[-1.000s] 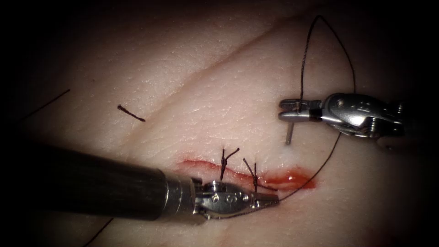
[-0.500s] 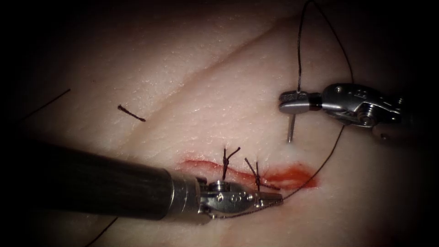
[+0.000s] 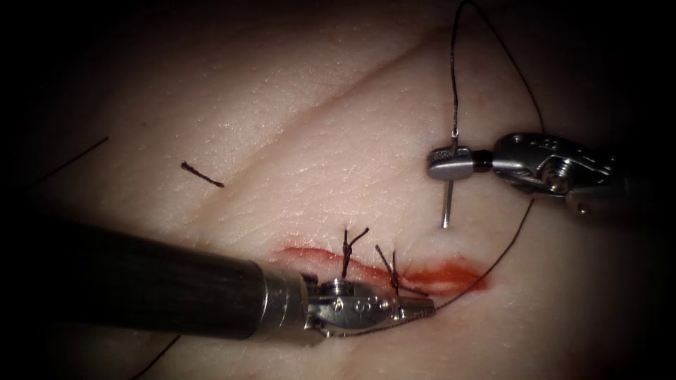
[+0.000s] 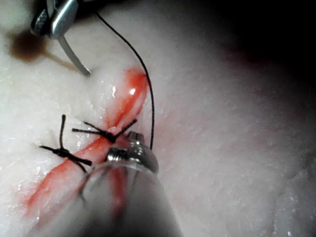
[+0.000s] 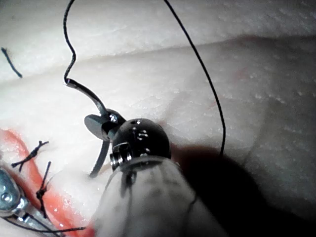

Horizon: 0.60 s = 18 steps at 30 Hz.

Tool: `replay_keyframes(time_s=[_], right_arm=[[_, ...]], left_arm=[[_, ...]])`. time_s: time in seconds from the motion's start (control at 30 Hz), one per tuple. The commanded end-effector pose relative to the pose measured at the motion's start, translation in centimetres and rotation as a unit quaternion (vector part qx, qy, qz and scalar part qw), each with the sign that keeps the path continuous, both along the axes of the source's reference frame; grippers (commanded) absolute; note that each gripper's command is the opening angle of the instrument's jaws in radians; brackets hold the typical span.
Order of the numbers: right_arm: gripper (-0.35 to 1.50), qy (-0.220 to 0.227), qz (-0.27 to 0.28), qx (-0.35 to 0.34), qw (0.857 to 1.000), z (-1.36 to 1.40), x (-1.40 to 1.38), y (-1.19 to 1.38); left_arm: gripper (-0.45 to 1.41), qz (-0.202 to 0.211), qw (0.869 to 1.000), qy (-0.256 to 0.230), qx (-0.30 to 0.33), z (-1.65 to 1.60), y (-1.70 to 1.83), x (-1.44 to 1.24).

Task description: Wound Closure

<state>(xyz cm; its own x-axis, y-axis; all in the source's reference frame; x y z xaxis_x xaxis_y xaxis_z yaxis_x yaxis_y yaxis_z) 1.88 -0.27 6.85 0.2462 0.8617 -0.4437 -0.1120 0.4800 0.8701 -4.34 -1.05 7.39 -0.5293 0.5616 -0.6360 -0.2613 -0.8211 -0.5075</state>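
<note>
The cut (image 3: pixel 317 255) runs across the tissue (image 3: pixel 296 141), wet with red fluid (image 3: pixel 451 271) at its right end. Two knotted stitches (image 3: pixel 345 250) (image 3: pixel 393 271) cross it. My right tool (image 3: pixel 451 165) is shut on the curved needle (image 3: pixel 448 200), nearer its tail than its tip. The needle stands steeply, its tip touching the tissue just above the cut, near its right end. Thread (image 3: pixel 517 225) rises from the tail, loops over, and comes down to my left tool (image 3: pixel 419 306), shut on it beside the right stitch. The right wrist view shows the needle (image 5: pixel 91 96) in the jaws.
A short cut end of thread (image 3: pixel 201 174) lies loose on the tissue to the upper left, and a longer strand (image 3: pixel 70 160) trails off at the far left. A shallow crease (image 3: pixel 352 84) runs diagonally across the tissue above the cut.
The right tool has lifted and turned, standing the needle more upright with its tail higher; the tip stays at the same spot. The left tool has shifted slightly right, still holding the thread.
</note>
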Motion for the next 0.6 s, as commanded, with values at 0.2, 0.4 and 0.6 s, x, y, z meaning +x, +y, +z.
replay_keyframes(time_s=[0.2, 0.4, 0.6], right_arm=[[-0.35, 0.007, 0.001, 0.026, 1.000, 0.04, 0.10, -0.03], [-0.35, 0.016, 0.005, 0.074, 0.997, 0.04, 0.13, -0.03], [-0.35, 0.031, 0.000, 0.109, 0.994, 0.03, 0.15, -0.11]], left_arm=[[-0.11, 0.000, 1.000, 0.000, 0.001, 0.05, -0.04, -0.05], [-0.11, 0.000, 1.000, 0.000, 0.001, 0.06, -0.04, -0.05], [-0.11, -0.002, 1.000, 0.001, 0.003, 0.06, -0.03, -0.07]])
